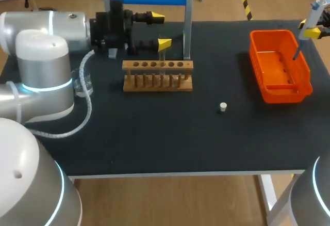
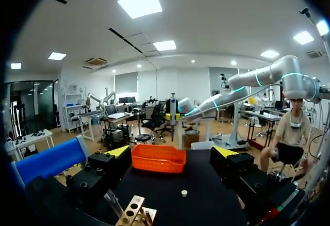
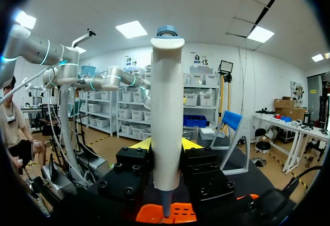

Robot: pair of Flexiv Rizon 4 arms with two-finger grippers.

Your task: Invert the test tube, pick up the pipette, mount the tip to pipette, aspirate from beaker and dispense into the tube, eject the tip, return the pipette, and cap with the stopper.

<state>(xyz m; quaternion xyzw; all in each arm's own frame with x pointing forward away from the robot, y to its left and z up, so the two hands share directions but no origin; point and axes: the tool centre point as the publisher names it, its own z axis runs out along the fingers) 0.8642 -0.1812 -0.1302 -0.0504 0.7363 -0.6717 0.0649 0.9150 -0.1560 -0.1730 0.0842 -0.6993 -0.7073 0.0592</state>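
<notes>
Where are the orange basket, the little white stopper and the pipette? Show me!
orange basket (image 1: 258, 63): head view, on its left wall.
white stopper (image 1: 223, 107): head view, on its middle.
pipette (image 3: 167, 112): right wrist view, on its white body.

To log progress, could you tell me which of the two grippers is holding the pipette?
The right gripper: it clamps the white pipette above the orange basket, while the left gripper stands open by the wooden rack.
</notes>
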